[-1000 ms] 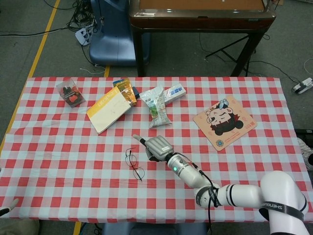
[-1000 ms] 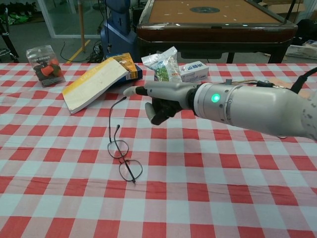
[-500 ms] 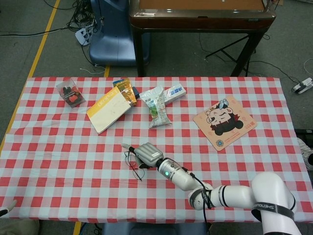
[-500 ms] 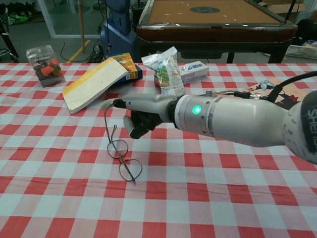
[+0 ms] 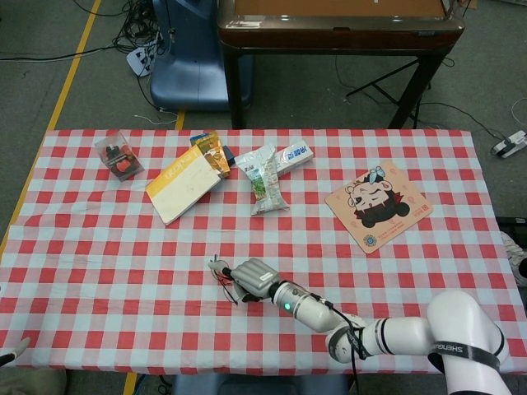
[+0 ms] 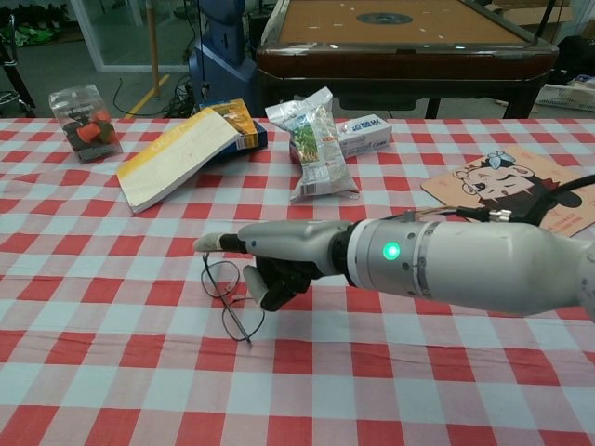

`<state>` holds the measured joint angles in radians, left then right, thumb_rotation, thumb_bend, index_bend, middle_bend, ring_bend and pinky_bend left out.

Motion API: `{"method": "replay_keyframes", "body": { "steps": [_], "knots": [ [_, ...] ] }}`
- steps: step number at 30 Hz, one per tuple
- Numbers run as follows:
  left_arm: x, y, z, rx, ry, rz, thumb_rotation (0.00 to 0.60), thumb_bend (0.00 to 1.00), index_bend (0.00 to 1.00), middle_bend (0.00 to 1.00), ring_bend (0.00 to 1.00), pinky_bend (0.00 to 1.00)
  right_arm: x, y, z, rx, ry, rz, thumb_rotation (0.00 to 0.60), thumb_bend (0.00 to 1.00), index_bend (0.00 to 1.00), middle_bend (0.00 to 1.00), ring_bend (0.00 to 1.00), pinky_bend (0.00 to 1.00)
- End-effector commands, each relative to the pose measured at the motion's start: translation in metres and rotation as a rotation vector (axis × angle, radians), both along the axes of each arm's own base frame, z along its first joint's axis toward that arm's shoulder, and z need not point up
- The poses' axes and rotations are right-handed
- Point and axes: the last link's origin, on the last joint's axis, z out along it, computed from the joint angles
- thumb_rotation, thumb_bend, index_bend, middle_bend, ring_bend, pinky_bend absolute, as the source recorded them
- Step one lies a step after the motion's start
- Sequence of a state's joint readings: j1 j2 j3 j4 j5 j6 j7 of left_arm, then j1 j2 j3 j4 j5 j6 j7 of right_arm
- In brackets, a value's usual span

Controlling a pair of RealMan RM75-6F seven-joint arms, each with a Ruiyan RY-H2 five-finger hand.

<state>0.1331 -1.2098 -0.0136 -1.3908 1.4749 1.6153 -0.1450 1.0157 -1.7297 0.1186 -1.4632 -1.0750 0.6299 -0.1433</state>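
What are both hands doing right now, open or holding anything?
Right hand: over the glasses, one finger stretched out, others curled down at the frame; a grip cannot be told.
Left hand: open, only a fingertip in view at the left edge.

Bare checked cloth is left around the thin black wire-framed glasses (image 6: 228, 295); beyond them, passage is blocked by the yellow-edged book (image 6: 177, 155).
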Motion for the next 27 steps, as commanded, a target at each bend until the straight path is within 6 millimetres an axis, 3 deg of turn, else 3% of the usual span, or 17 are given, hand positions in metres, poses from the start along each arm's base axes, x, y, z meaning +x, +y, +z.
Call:
{"method": "replay_keyframes", "body": {
  "steps": [1,18,23,27],
  "knots": [
    [0.000,0.000,0.000,0.001,-0.001,0.001,0.600,0.16,0.00,0.00,0.00,0.00,-0.004,0.004,-0.003,0.017,0.014,-0.002,0.600,0.87,0.00,1.00,1.00,0.98],
    [-0.001,-0.002,0.000,0.003,-0.007,0.001,0.600,0.16,0.00,0.00,0.00,0.00,-0.011,0.006,-0.016,0.084,0.041,-0.057,0.600,0.87,0.00,1.00,1.00,0.98],
    [-0.001,-0.002,0.000,0.003,-0.008,0.001,0.600,0.16,0.00,0.00,0.00,0.00,-0.008,0.006,-0.006,0.059,-0.005,-0.061,0.600,0.87,0.00,1.00,1.00,0.98],
    [-0.001,-0.001,0.000,0.002,-0.007,0.000,0.600,0.16,0.00,0.00,0.00,0.00,-0.008,0.003,0.014,0.009,-0.053,-0.052,0.600,0.87,0.00,1.00,1.00,0.98]
  ]
}}
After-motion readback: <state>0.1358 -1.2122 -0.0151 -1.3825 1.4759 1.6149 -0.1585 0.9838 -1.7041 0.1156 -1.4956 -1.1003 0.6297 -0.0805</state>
